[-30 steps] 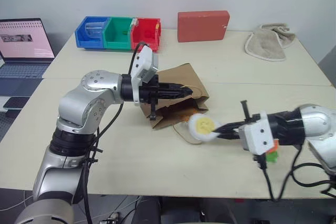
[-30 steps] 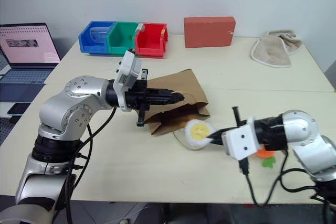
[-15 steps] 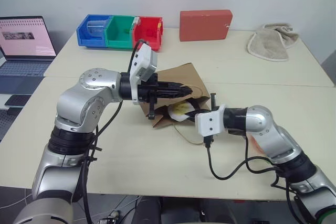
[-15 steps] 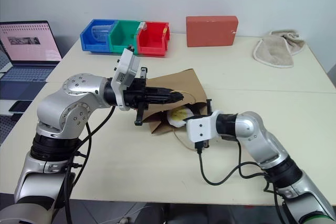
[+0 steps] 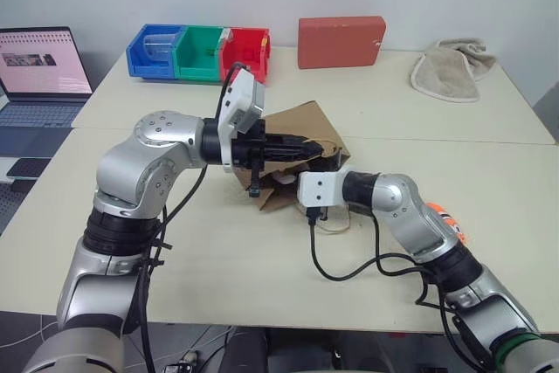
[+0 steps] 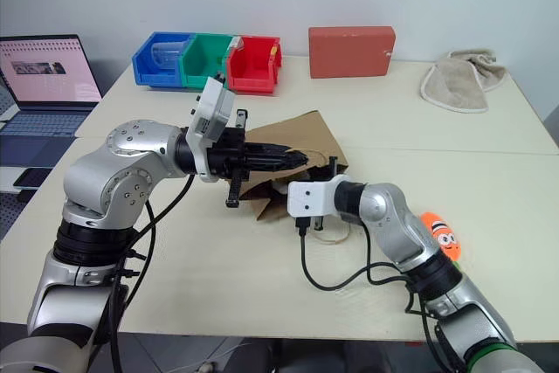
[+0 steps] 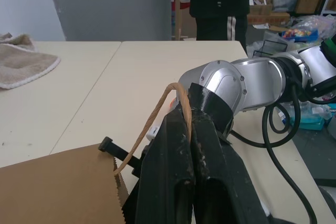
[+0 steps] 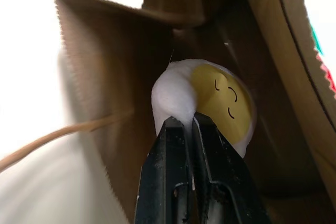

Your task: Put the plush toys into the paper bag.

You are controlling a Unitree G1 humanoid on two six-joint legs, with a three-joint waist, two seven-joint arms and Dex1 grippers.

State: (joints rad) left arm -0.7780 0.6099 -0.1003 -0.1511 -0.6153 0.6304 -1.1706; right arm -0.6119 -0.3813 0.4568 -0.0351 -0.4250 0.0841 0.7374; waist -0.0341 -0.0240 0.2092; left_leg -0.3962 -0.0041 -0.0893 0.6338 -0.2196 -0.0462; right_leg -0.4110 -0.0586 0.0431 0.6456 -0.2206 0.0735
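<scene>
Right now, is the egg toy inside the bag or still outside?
Inside: the egg toy is past the bag mouth, brown walls around it, pinched by the right tool.

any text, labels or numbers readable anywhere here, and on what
None can be read.
Laptop screen: a pink page with a dark banner, too small to read.
Red box: no print visible.
Paper bag: plain brown, no print visible.
Egg toy: only a drawn face, no letters.
Colored bins: no labels visible.
</scene>
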